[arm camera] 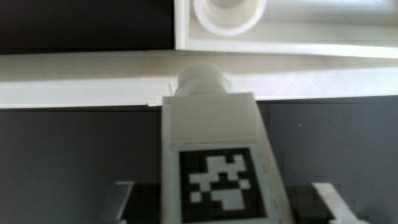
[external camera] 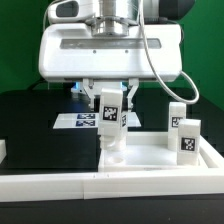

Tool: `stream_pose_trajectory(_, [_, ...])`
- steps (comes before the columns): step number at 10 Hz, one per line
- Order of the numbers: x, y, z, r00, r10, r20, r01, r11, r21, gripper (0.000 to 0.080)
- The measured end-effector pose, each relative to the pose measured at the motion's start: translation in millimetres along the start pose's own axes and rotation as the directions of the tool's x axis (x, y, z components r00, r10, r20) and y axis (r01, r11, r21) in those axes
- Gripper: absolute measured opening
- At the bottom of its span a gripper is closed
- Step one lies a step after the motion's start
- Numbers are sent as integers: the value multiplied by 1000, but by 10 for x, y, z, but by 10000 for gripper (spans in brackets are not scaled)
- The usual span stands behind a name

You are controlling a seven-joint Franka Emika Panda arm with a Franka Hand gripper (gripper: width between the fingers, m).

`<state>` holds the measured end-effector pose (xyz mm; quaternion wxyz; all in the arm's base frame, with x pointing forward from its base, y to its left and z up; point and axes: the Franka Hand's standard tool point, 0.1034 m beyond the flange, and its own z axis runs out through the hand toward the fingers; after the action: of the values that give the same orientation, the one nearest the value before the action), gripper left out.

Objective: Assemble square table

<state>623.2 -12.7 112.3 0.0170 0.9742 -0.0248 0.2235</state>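
At centre of the exterior view, the gripper (external camera: 109,97) is clenched on a white leg post (external camera: 109,122), held upright with its tag facing the camera. Its lower end hangs above the square table slab (external camera: 140,160) near the slab's left part. Two more leg posts (external camera: 186,135) stand upright at the exterior view's right. Behind, the marker board (external camera: 72,121) lies flat on the black worktop (external camera: 35,130). From the wrist view, the held post (arm camera: 214,140) points toward a round corner socket (arm camera: 228,15).

Prob. robotics lab: green backdrop (external camera: 20,40), marker board (external camera: 82,121), black worktop (external camera: 40,130)
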Motion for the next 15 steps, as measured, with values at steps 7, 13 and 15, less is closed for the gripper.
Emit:
stream_pose_trajectory(7, [-96,-40,26,1000,-5,5,5,1000,2,290])
stream_pose_trajectory(13, [-85,162,7,1000,-1,10,1,1000,8,290])
stream_pose_trajectory(15, [-89,168,10,1000,-1,11,1,1000,8,290])
